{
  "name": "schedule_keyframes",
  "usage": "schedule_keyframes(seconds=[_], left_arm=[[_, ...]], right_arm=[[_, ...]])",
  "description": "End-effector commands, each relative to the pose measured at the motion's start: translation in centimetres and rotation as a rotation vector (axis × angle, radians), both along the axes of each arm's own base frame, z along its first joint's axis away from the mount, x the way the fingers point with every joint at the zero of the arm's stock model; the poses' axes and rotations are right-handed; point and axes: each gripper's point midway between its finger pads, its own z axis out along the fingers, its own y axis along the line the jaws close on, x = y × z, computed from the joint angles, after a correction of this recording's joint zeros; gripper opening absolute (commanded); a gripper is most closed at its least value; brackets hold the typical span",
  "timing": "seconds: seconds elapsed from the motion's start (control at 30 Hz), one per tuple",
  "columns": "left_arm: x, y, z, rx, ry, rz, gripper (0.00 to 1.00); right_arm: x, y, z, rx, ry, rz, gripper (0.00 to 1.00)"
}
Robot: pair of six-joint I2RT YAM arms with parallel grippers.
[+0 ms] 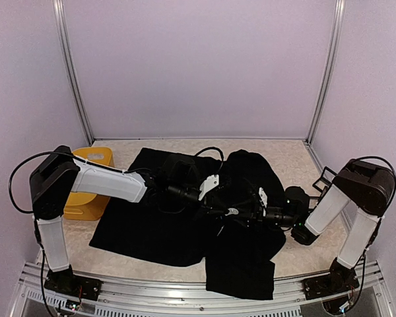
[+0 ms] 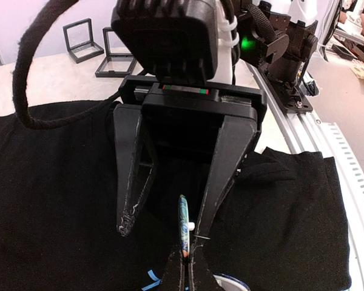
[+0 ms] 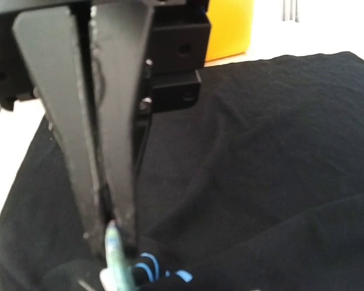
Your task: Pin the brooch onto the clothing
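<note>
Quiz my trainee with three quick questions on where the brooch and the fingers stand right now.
1. True or false: the left fingers are shut on the small blue-green brooch.
2. The right fingers are: A) shut together, B) apart, C) out of view.
3. Fill in: the yellow plastic box sits on the ___ arm's side of the table.
Key: 1 true; 2 B; 3 left.
</note>
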Motion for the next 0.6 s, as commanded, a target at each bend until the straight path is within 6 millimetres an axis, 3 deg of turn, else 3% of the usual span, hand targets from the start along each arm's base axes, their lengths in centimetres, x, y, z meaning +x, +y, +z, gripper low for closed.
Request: schedule_keyframes(seconds=[0.0, 0.27, 0.57], left_arm=[[-0.8, -0.3, 1.8, -0.042, -0.007, -0.031, 0.00], [-0.9, -0.3, 1.4, -0.018, -0.027, -0.029, 0.00], [-1.1, -0.4, 1.2, -0.006, -0.033, -0.031, 0.00]], right_arm=[[1.0, 0.5, 1.5, 0.064, 0.014, -0.034, 0.44], [1.8, 0.2, 2.0, 0.119, 0.121, -0.036, 0.40], [2.6, 0.0, 1.9, 0.136, 0.165, -0.070, 0.44]])
